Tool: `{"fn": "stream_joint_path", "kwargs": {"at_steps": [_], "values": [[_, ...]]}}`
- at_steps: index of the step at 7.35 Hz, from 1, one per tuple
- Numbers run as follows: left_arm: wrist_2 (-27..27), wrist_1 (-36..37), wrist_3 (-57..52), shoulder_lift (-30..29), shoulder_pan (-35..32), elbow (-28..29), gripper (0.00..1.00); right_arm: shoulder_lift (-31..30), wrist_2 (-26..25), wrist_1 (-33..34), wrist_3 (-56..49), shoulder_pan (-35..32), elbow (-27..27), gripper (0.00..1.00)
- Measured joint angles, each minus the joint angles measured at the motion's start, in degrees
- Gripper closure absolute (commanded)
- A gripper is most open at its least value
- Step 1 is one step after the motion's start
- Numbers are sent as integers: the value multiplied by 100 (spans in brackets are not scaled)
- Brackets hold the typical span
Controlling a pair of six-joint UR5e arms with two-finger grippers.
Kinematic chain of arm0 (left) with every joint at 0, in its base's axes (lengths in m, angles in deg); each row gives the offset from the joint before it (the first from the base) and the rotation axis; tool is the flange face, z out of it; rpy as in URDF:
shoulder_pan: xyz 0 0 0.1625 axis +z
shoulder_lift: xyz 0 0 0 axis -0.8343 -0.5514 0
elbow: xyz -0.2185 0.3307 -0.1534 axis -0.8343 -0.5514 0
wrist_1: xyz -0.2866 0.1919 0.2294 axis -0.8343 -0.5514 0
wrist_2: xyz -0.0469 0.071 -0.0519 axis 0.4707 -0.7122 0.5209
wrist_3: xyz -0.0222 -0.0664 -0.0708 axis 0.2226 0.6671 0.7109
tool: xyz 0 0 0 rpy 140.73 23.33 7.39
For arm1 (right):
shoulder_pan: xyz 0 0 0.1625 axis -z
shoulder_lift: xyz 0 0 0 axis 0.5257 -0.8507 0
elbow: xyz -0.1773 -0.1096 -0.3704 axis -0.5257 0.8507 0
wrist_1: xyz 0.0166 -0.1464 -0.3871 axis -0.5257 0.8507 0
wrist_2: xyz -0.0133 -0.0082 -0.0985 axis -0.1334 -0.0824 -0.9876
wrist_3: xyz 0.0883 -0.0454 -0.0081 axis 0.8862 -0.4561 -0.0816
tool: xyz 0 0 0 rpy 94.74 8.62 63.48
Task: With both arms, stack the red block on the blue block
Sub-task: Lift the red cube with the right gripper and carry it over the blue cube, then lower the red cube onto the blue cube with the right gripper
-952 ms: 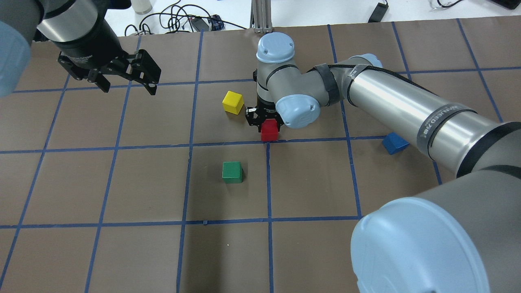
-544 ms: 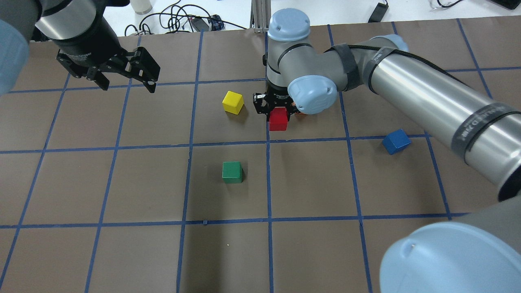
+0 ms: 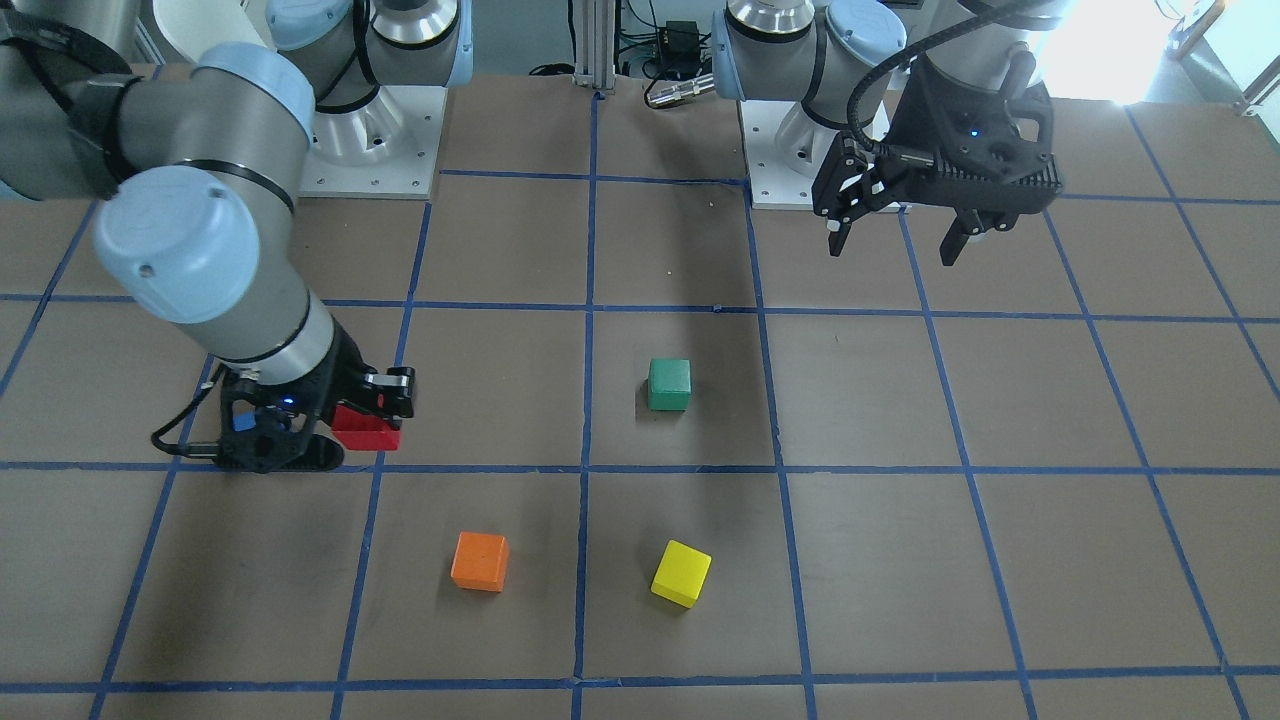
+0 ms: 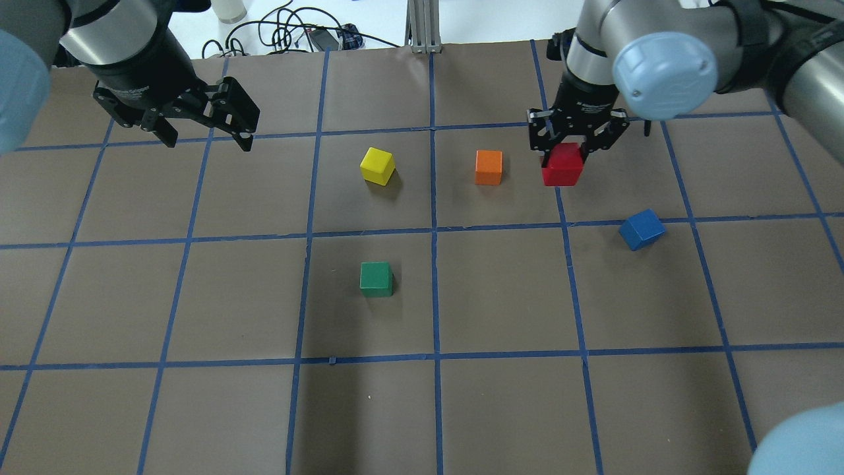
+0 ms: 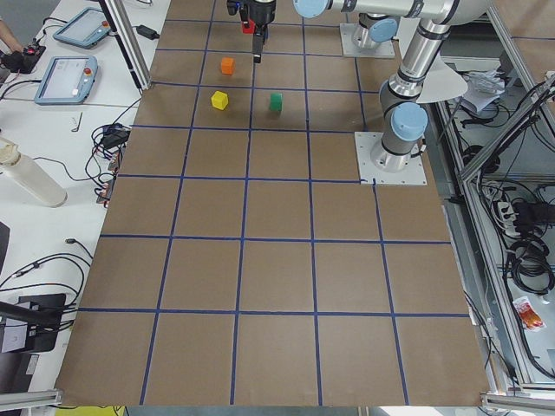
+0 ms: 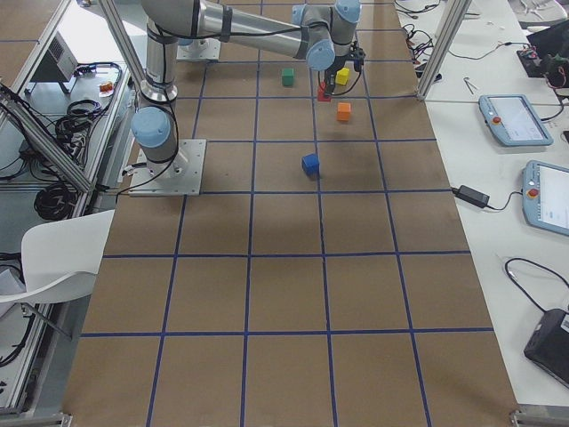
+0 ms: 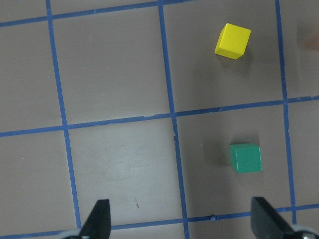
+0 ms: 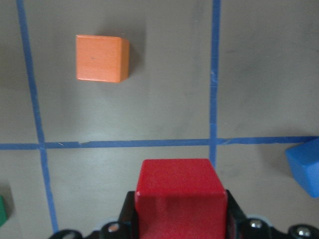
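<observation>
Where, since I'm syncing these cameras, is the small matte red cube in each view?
Exterior front-facing: small matte red cube at left, in the right gripper.
Overhead exterior: cube upper right.
Exterior left: cube at top edge, left of centre.
Exterior right: cube near top, right of centre.
Left wrist: not in it.
Right wrist: cube bottom centre.
Shared landmark: the small orange cube on the table.

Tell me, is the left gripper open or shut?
Open. The left gripper has its fingers spread wide apart, with only the bare table showing between them.
</observation>
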Motion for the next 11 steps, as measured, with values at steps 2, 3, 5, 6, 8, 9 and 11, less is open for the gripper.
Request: {"fn": "stream_joint_path", "kwargs": {"at_steps": [2,3,5,6,8,9,11], "values": [[-1,-1,0,3,0,31,0,-263,-238,-38,-1126,596,-413,100],[-2,-1,0,7,0,35,0,-339,-270,14,-1627,871,-618,100],[16,-1,0,14,0,34,0,-373,-312,396,-2379,1187,-971,100],[21,0,0,14,2,35,0,-372,-326,788,-2611,1239,-1202,100],[22,6,0,14,7,41,0,-363,-359,1585,-2991,1287,-1625,100],[21,7,0,15,8,41,0,-346,-368,1740,-3085,1295,-1725,100],[24,7,0,13,9,45,0,-296,-384,1815,-3113,1299,-1797,100]]}}
